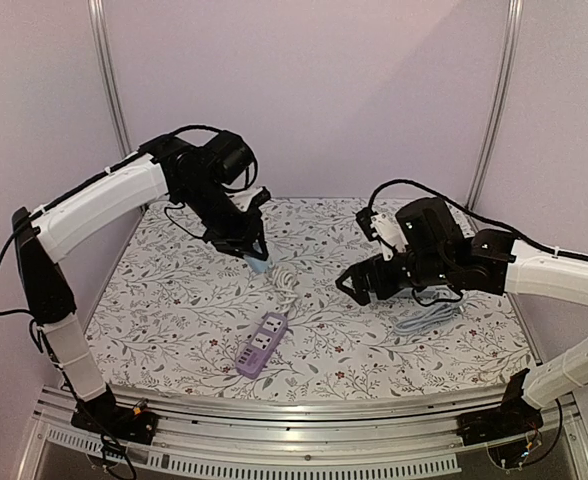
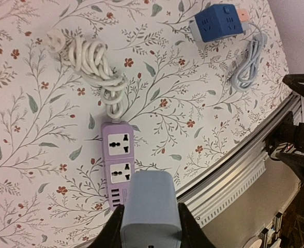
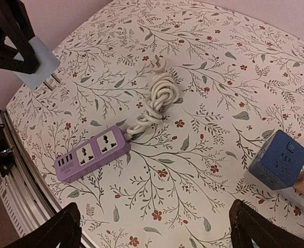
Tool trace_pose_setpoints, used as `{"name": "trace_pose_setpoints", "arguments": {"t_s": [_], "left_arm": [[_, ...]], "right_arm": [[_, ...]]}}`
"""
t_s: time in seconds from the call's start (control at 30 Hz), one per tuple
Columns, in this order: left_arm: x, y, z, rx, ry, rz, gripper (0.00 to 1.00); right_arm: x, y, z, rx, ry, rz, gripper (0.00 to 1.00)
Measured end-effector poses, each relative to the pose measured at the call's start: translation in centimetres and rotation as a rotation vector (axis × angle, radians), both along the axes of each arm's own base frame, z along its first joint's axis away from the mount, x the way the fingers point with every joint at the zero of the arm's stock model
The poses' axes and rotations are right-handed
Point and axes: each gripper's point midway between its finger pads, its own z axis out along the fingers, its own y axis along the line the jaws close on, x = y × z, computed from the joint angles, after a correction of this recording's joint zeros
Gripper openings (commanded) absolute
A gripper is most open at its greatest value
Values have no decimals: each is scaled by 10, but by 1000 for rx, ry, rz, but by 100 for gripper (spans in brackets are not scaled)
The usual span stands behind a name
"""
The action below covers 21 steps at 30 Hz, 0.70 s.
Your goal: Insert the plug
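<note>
Plug (image 2: 151, 206), pale blue: clamped in left gripper (image 1: 254, 252), hanging above table (image 1: 174, 300), well apart from purple power strip (image 1: 262, 343). Right gripper (image 1: 356, 285) spread wide, empty, hovering right of strip. Could miss socket holes if lowered tilted. Could shove the unpinned strip aside instead of seating, or snag white cord (image 1: 286, 278).

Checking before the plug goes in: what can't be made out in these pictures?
Left wrist view: the blue adapter, held in the left pincer, hides its own prongs and the near end of the purple strip.
Right wrist view: the cube socket has its cable cut off by the right edge.
Top view: the right arm covers the cube socket.
</note>
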Motion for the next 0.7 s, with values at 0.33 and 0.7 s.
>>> {"name": "trace_pose_setpoints", "arguments": {"t_s": [0.33, 0.7], "left_arm": [[4, 28, -30, 181, -35, -20, 0], [11, 29, -52, 258, -58, -135, 0]], "right_arm": [[2, 2, 8, 16, 21, -24, 99], [8, -9, 3, -15, 22, -97, 99]]}}
